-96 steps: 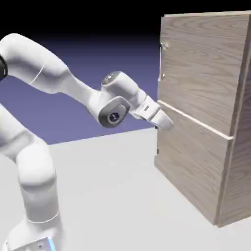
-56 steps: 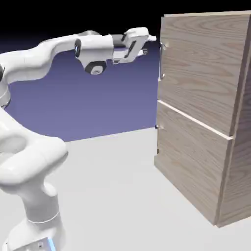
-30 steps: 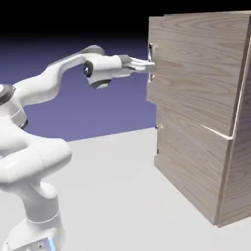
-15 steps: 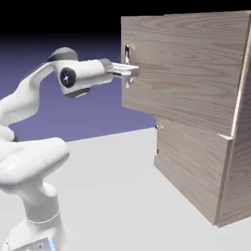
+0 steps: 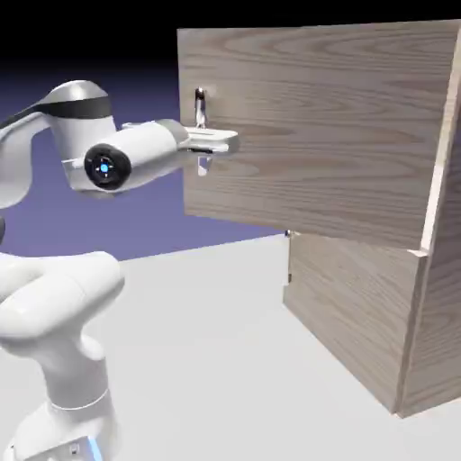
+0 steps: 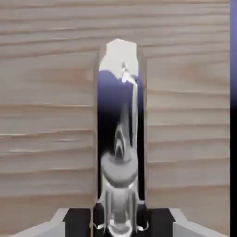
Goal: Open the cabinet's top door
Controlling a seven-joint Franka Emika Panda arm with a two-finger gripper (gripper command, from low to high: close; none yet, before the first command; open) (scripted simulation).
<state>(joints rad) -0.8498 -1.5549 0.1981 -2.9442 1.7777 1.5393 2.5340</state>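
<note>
- Exterior view: the claw point(image 5: 225, 142) pinches the upright silver handle point(image 5: 201, 106), near the top door's point(image 5: 315, 135) free edge.
- The top door stands part open, swung out from the cabinet point(image 5: 351, 315).
- Hand view: the handle's long axis runs down the picture, between the 2 fingertips.
- Next, likely: keep pulling along the hinge's arc.

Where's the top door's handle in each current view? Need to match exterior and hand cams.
Exterior view: handle at upper left of the swung-out top door, partly hidden by the gripper.
Hand view: same handle, large and mirror-like, upright just about mid-picture, running down between the finger tips at the bottom edge.
Shared landmark: the door's wood-grain face around the handle, in both views.
</note>
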